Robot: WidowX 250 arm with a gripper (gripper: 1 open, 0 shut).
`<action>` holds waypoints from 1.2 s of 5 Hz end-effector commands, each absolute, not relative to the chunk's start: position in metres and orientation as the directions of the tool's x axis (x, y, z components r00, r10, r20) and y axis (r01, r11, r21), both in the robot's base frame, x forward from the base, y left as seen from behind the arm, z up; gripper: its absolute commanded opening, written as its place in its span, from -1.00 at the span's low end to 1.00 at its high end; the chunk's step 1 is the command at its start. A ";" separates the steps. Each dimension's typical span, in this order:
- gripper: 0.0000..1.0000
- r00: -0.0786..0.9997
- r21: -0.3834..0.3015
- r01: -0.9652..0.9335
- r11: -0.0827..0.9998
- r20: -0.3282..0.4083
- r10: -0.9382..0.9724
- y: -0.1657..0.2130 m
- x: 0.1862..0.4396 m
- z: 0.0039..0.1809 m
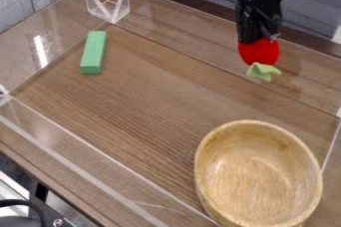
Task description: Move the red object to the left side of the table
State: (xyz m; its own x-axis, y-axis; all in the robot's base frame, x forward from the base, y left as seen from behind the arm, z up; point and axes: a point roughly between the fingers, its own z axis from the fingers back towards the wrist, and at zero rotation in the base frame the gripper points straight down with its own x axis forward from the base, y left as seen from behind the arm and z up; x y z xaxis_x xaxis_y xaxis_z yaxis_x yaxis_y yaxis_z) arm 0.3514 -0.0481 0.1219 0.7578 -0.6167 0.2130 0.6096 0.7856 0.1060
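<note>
Only the one camera view to work from, so here goes. The gripper (258, 38) is clenched on the red object (258, 52), pinching it from above. The fruit hangs off the fingers at the far right of the counter (147, 102). Its light-green leafy stem (264, 71) dangles underneath. I read it as clear of the wood, though the gap below the leaf is hard to judge from this angle.

Now the worries. The hold is on a small, rounded thing, and I can't see how much of it sits between the jaws. A quick sweep across could let it squirt out and drop short of the left side. The low-hanging leaf could also drag on the surface if I carry it too low, and that might twist the fruit in the grip. Over on the left lies the green block (94, 51), right where I'm heading. If I come down on it, or just beside it, I could knock it or leave the fruit perched on top. The fruit is round, too, so it may roll after release, and the acrylic walls (30, 123) are low.

Count check:
- one red object
- one green block
- one wooden bowl (258, 178) at near right
- one folded clear stand (107, 7) in the far corner
- one gripper
</note>
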 end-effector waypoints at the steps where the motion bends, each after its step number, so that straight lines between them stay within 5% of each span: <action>1: -1.00 0.728 0.144 0.613 0.777 0.281 -0.626 -0.058 0.350 0.142; 3: -1.00 0.734 0.121 0.615 0.779 0.274 -0.621 -0.047 0.329 0.125; 6: -1.00 0.809 0.152 0.494 0.856 0.278 -0.517 0.028 0.319 0.131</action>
State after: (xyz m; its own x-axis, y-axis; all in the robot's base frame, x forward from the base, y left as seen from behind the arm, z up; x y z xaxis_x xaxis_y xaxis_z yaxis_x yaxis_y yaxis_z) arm 0.3138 0.0278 0.1141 0.8233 -0.5162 0.2361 0.5025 0.8563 0.1196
